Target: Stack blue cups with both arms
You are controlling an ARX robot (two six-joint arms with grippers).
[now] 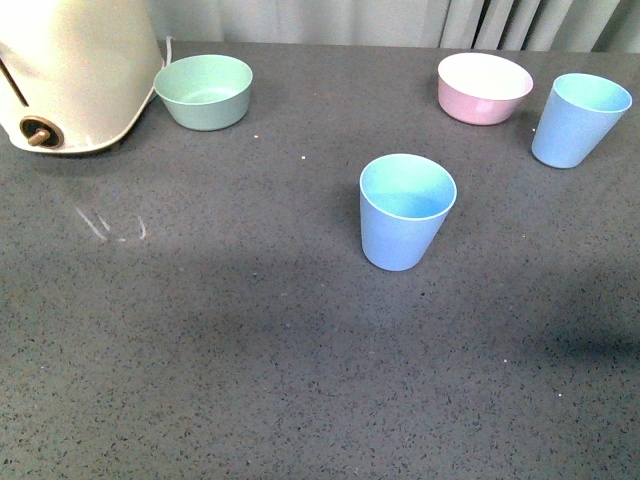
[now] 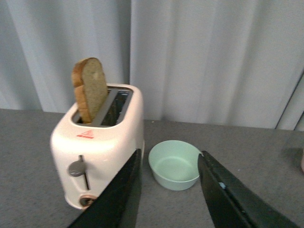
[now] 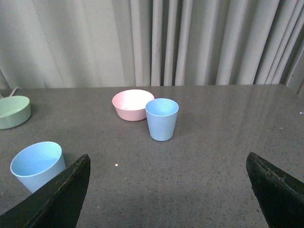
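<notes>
On the surface [image 1: 200, 360] both stand upright, well apart: centre cup [image 1: 405, 212] and far-right cup [image 1: 578, 120] near the pink bowl [image 1: 483, 87]; right pincer [image 3: 167, 159], spread and empty, faces the far-right cup squarely, whereas left pincer [image 2: 169, 154], also empty but closing, points off toward the green bowl [image 2: 174, 167].
</notes>
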